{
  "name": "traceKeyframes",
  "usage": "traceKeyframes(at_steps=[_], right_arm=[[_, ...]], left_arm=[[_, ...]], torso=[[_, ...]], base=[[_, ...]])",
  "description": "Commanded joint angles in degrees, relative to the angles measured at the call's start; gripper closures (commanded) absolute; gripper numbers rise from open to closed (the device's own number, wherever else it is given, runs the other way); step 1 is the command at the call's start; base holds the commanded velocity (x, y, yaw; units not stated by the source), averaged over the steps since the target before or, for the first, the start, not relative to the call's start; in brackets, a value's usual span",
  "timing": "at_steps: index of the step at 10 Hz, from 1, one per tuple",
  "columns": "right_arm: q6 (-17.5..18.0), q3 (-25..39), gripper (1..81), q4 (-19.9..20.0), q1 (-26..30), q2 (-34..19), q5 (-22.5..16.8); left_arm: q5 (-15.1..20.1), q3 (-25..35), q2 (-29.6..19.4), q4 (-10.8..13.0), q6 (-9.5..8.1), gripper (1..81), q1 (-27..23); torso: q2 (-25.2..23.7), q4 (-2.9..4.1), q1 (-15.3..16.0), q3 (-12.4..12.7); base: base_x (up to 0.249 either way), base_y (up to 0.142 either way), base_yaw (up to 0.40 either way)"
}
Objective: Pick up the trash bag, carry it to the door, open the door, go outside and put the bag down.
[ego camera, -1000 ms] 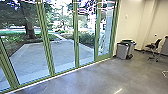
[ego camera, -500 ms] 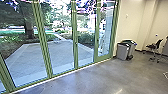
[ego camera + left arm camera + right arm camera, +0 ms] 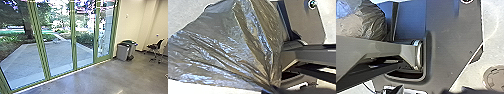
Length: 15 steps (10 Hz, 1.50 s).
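Green-framed glass [image 3: 74,50] bars way to paving [image 3: 58,56]; passage along floor [image 3: 87,81] beside bins [image 3: 123,52].

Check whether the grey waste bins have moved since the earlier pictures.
No: the grey waste bins stand as before beside the green window frame; the camera itself moved.

Bag [image 3: 225,50]: thin plastic, glossy, crinkled. Floor [image 3: 100,80]: smooth, concrete look, slight sheen. Panes [image 3: 58,57]: clear glass, smooth. Bins [image 3: 122,53]: plastic look, fairly matt. Wall [image 3: 132,22]: smooth, matt.
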Motion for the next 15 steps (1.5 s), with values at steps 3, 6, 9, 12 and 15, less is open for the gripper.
traceKeyframes(at_steps=[3, 6, 9, 12, 15], right_arm=[[-0.4, 0.2, 1.0, 0.3, 2.7, 0.5, -3.4], [-0.4, 0.2, 1.0, 0.3, 2.7, 0.4, -3.4], [-0.4, 0.2, 1.0, 0.3, 2.7, 0.4, -3.4], [-0.4, 0.3, 1.0, 0.3, 2.6, 0.4, -3.4], [-0.4, 0.4, 1.0, 0.3, 2.5, 0.4, -3.4]], left_arm=[[0.7, 0.1, -0.1, 1.1, 0.2, 81.1, -2.1], [0.7, 0.1, -0.1, 1.2, 0.28, 81.1, -2.0], [0.7, 0.1, 0.2, 1.7, 0.2, 81.1, -2.0], [0.7, 0.1, 0.3, 2.0, 0.28, 81.1, -2.0], [0.7, 0.1, 0.3, 2.0, 0.28, 81.1, -2.0]], torso=[[0.0, 0.0, 0.0, 0.0], [0.0, 0.0, 0.0, 0.0], [0.0, 0.0, 0.0, 0.0], [0.0, 0.0, 0.0, 0.0], [0.0, 0.0, 0.0, 0.0]], base=[[0.16, -0.073, 0.0], [0.16, -0.073, 0.0], [0.16, -0.073, 0.0], [0.16, -0.073, 0.0], [0.16, -0.073, 0.0]])
